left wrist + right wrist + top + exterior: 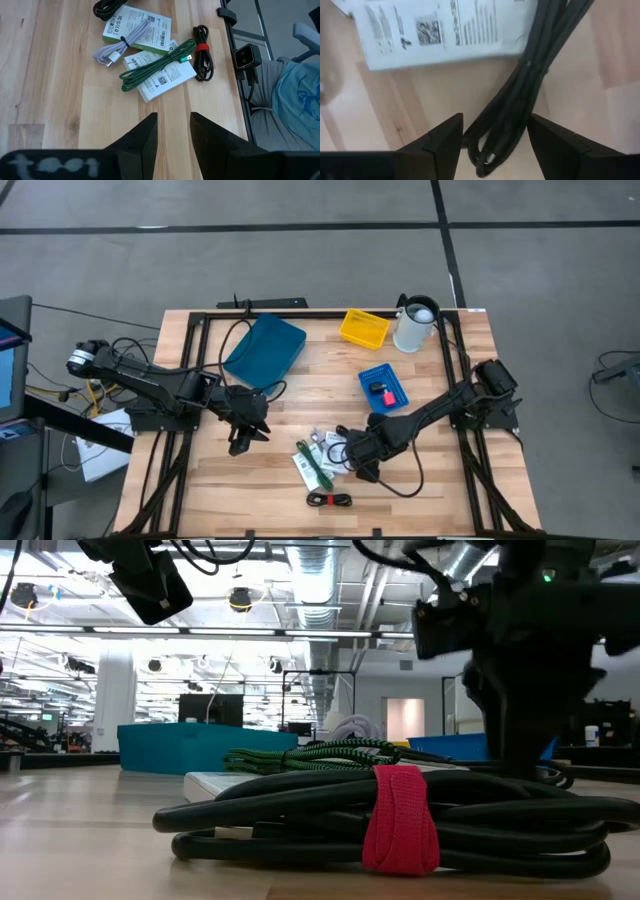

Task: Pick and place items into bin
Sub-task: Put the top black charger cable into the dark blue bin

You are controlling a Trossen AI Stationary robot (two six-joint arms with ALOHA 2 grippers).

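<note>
Left gripper point(241, 442): lower-left of centre, hovering, fingers slightly parted, empty.
Cards point(312, 464): bottom centre, green cable point(316, 466) across them.
Right gripper point(362, 468): just right, fingers spread astride a black cord point(520, 95), not closed.
Blue bin point(384, 388): centre-right.

Overhead, table-level, wrist views share the cables point(330, 499), seemingly.
</note>
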